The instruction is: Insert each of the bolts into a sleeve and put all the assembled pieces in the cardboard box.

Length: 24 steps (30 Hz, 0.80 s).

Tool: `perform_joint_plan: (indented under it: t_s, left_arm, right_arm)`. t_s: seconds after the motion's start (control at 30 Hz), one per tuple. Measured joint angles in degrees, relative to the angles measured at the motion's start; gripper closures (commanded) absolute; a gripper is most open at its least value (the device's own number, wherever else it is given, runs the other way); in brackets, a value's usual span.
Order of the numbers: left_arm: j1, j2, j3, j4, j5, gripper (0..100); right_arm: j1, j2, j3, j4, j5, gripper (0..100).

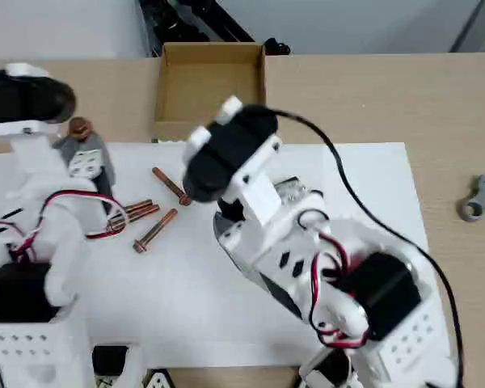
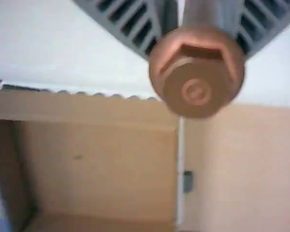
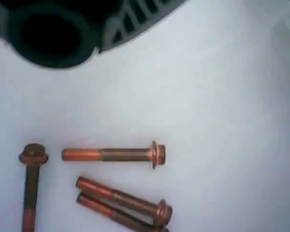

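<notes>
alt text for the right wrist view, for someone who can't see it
Four copper bolts lie on a white sheet, two of them touching side by side and one partly cut off. Close to the camera is a dark sleeve with a round open end, beside a grey ribbed part.

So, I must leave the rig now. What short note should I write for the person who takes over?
Left gripper: shut on one bolt, held near the cardboard box.
Right gripper: seems shut on a dark sleeve, above the white sheet.
Four loose bolts lie on the sheet between the arms.
Done: nothing yet. The box looks empty and no bolt sits in a sleeve.
Left: put the held bolt into the sleeve and place the piece in the box, then probably do the same for the four loose bolts.
</notes>
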Motion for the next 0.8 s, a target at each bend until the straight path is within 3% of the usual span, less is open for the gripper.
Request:
perform_joint_plan:
  t_s: [0.23, 0.43, 0.6, 0.8]
  left_arm:
    - [8.5, 0.1, 9.1, -19.0, 0.1, 100]
    - [13.1, 0.1, 9.8, -22.5, 0.1, 100]
    - [16.8, 0.1, 9.8, -22.9, 3.3, 100]
    - [23.8, 0.1, 9.8, -25.4, 4.6, 100]
  right_arm:
    - [-0.2, -18.5, 31.8, -24.4, 0.4, 99.1]
    - [4.6, -29.7, 57.0, -50.0, -0.5, 99.4]
    - [6.7, -30.2, 63.0, -61.9, -4.7, 99.4]
    - [7.1, -30.0, 63.3, -65.1, -5.2, 99.4]
